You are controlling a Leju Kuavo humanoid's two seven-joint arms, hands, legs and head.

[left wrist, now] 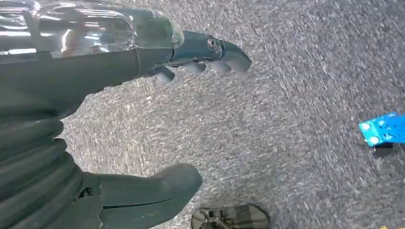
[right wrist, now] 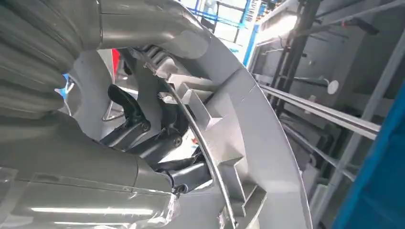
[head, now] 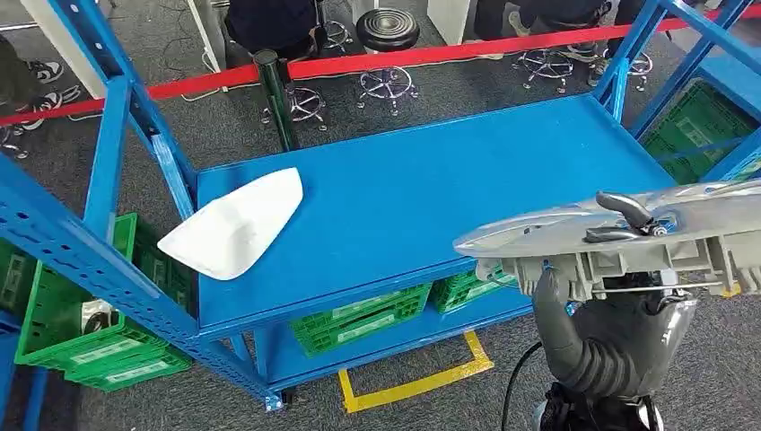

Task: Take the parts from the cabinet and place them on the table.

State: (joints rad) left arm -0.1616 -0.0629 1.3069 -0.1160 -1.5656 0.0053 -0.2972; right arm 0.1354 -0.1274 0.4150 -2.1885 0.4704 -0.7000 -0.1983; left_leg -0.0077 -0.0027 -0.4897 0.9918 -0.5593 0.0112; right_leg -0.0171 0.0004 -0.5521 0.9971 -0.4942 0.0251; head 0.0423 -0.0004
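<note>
Right hand [head: 619, 310] clamped on silver part [head: 574, 232] — rigid, light moulded plastic, long and awkward; hold mid-span at ribbed underside. Left hand [left wrist: 143, 119] spread, holding nothing.

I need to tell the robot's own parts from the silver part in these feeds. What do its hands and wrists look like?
Each hand has a grey ribbed cover at the wrist, a thick grey thumb and darker fingers. On the left hand a glossy silver shell sits behind blue-grey, rounded fingers. The right hand shows the same ribbed grey cover, with a black cable beside it; its wrist view shows black linkages.
</note>
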